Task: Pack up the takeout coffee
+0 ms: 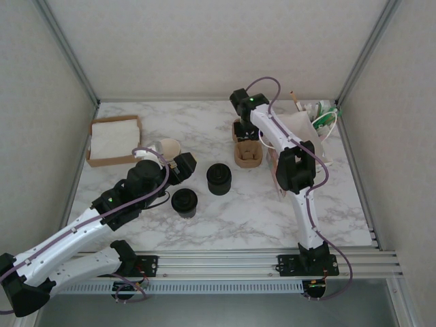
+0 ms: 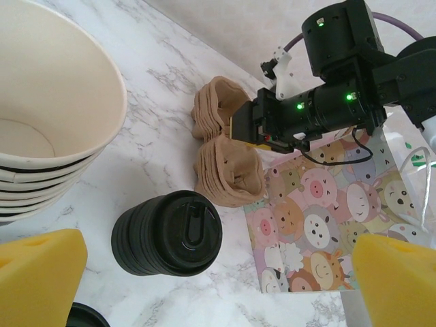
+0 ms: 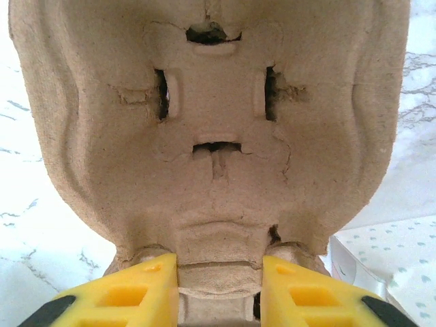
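Observation:
The takeout coffee (image 1: 184, 201), a small cup under a round black lid, stands on the marble table in front of my left gripper (image 1: 182, 165). In the left wrist view just the edge of its lid (image 2: 87, 315) shows at the bottom. My left gripper (image 2: 218, 289) is open, with nothing between its yellow fingers (image 2: 42, 271). My right gripper (image 1: 245, 131) is down on a stack of brown pulp cup carriers (image 1: 246, 151). In the right wrist view its yellow pads (image 3: 139, 289) press both sides of the top carrier's (image 3: 211, 122) centre ridge.
A stack of black lids (image 1: 219, 178) stands right of the coffee, with a stack of lidless cream cups (image 1: 167, 146) behind the left gripper. A cartoon-animal paper bag (image 2: 320, 218) lies at the right beside the carriers. A box of white napkins (image 1: 114, 139) is at the back left.

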`<action>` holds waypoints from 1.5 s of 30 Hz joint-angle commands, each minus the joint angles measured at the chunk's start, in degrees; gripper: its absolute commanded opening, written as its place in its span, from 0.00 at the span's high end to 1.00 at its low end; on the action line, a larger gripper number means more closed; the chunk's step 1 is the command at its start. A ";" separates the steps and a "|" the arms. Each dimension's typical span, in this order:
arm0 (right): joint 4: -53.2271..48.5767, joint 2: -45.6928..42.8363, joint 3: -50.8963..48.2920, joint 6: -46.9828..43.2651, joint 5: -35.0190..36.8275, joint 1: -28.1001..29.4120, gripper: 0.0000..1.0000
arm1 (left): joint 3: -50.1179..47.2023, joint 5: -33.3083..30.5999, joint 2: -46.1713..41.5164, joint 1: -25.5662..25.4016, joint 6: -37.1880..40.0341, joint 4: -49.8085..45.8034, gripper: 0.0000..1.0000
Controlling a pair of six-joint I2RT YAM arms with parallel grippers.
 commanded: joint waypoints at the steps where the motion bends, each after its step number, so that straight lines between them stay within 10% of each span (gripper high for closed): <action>1: -0.20 -4.47 -0.73 0.37 -0.68 0.01 0.68 | -0.35 -0.53 -0.83 0.53 -0.45 0.41 0.00; 45: 13.28 -22.41 -9.50 0.11 -26.34 3.36 0.68 | 1.23 -0.88 -2.72 0.52 -0.49 -0.72 0.00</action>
